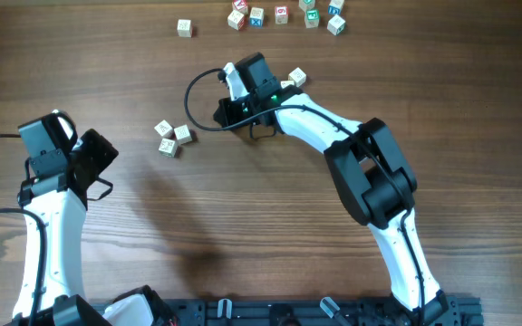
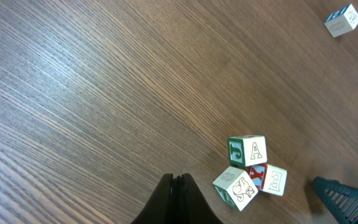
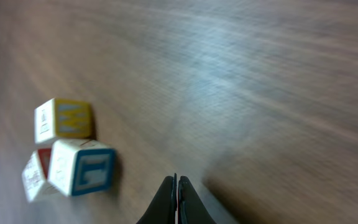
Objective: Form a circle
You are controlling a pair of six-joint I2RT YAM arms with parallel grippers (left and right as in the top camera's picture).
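There is no circle, only three small pale wooden cubes point(image 1: 172, 138) touching in a tight group left of the table's middle. In the left wrist view they are a green J/A cube point(image 2: 247, 151), a cube with a cat drawing point(image 2: 236, 186) and a red-and-white cube point(image 2: 271, 178). My left gripper point(image 1: 111, 154) is shut and empty, to the left of the group; its tip point(image 2: 180, 178) hovers short of the cubes. My right gripper point(image 1: 220, 115) is shut and empty to the right of the group point(image 3: 67, 155), its tip point(image 3: 177, 179) over bare wood.
Several loose cubes lie in a row at the far edge point(image 1: 281, 14), with one apart point(image 1: 184, 28). Two more cubes point(image 1: 295, 79) sit beside the right arm. A black cable point(image 1: 191, 100) loops near the right gripper.
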